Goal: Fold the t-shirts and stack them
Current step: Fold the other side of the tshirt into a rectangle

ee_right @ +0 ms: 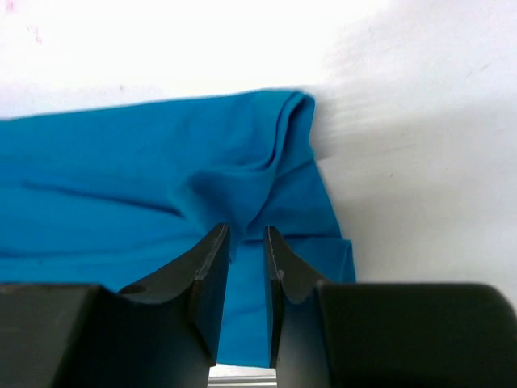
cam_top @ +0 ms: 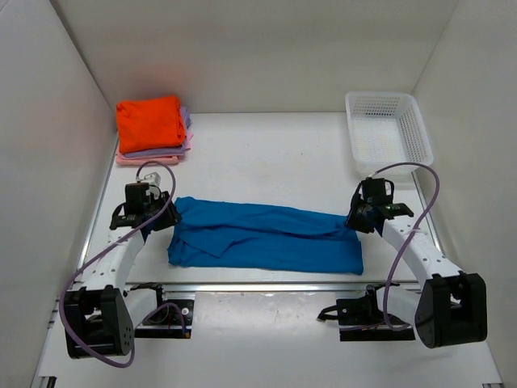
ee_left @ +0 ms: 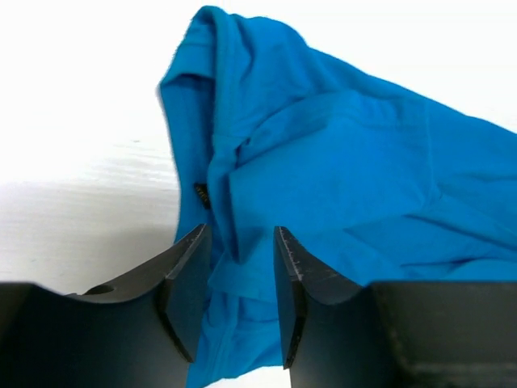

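- T-shirt [cam_top: 266,238], bright blue, lies as a long band across the lower centre of the overhead frame. It is folded over itself lengthwise on the white table [cam_top: 266,153] and stretches from one arm to the other.
- Left gripper [ee_left: 238,238], at the band's left end, has its black fingers open above a bunched fold of the blue cloth.
- Right gripper [ee_right: 246,238], at the band's right end, has its fingers slightly open above a thin ridge of the same fabric, beside a rolled edge.
- Folded tees are stacked at upper left of the overhead frame, well apart from the blue one. The orange t-shirt [cam_top: 149,121] is on top, the lavender t-shirt [cam_top: 185,129] is beneath it, and the pink t-shirt [cam_top: 149,159] is at the bottom.
- White mesh basket [cam_top: 388,133] sits at upper right, by the table's far corner.
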